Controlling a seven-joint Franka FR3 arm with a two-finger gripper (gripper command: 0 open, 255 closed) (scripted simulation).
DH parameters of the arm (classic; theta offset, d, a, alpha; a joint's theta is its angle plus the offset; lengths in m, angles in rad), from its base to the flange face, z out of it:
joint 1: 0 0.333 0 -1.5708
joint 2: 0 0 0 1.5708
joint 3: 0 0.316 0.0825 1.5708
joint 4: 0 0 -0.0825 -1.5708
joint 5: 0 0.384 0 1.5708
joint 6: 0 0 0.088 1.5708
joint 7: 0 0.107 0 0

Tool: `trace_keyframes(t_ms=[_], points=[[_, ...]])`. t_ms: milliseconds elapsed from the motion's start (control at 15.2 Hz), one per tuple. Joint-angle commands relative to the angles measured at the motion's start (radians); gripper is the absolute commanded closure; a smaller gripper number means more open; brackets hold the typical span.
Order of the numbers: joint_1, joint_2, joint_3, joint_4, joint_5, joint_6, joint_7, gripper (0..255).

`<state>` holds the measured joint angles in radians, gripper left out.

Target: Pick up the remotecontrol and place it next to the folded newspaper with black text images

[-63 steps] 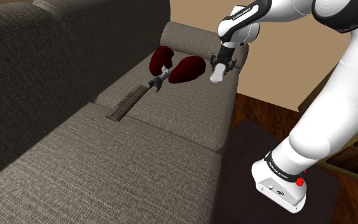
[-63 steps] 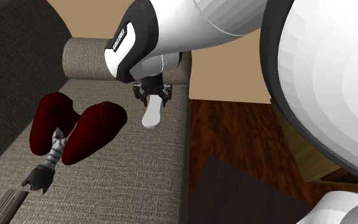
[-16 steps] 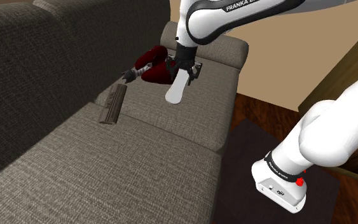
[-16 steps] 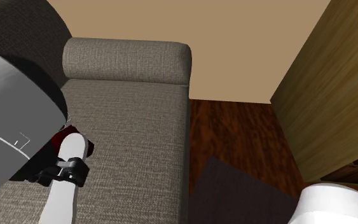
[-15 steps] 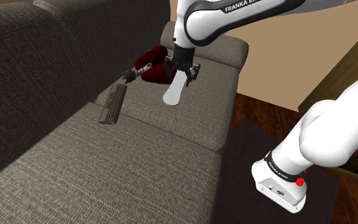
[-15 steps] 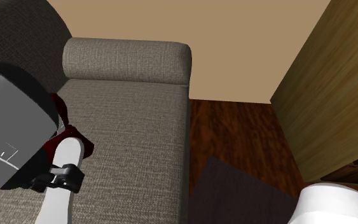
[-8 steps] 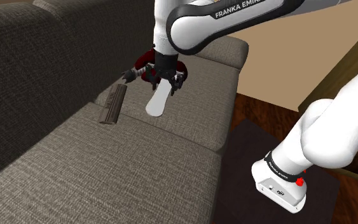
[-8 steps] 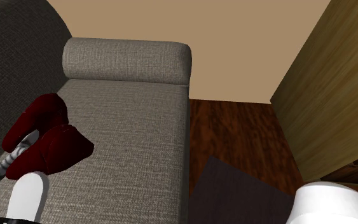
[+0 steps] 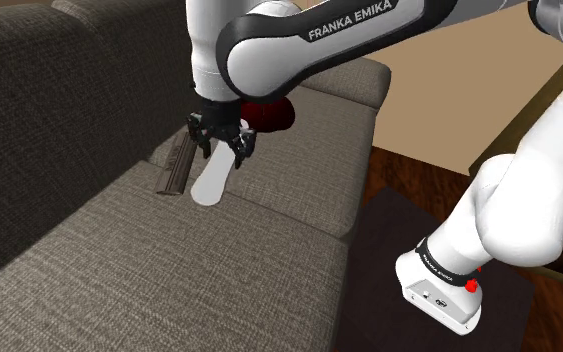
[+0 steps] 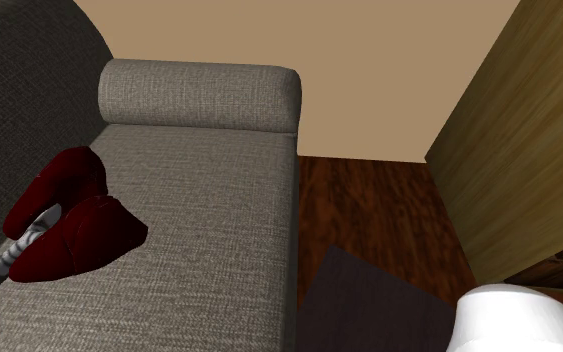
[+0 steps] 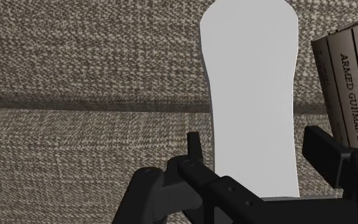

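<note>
The remote control (image 9: 210, 179) is a plain white, elongated slab hanging point-down from my gripper (image 9: 220, 139), which is shut on its upper end. It hovers just above the grey sofa seat (image 9: 149, 260), close beside the folded newspaper (image 9: 174, 168), a dark strip lying on the cushion seam. In the wrist view the remote control (image 11: 250, 95) runs out from between the black fingers (image 11: 194, 150), and the newspaper (image 11: 352, 83) with black printed text lies right beside it on the woven fabric.
A dark red, glove-like object (image 9: 270, 115) lies on the seat behind the gripper, also seen as the dark red object (image 10: 69, 225). The sofa armrest (image 10: 199, 90) bounds the far end. A wooden cabinet (image 10: 529, 150) and dark wood floor (image 10: 369, 200) lie beyond the sofa.
My arm has carried the remote control toward the shoulder view's left and lower, from beside the red object to right next to the newspaper. The remote has left the second exterior view.
</note>
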<state>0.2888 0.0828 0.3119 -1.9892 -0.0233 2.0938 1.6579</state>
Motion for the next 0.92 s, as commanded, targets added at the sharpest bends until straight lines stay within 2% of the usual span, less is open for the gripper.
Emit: trace_keyframes(t_ms=[0, 330, 396, 858], points=[[0.029, 0.041, 0.021, 0.048, -0.018, -0.009, 0.058, 255], [0.104, 0.162, 0.054, 0.202, -0.073, -0.053, 0.181, 255], [0.134, 0.211, 0.063, 0.268, -0.094, -0.073, 0.222, 255], [0.139, 0.242, 0.055, 0.214, -0.109, 0.009, 0.232, 255]])
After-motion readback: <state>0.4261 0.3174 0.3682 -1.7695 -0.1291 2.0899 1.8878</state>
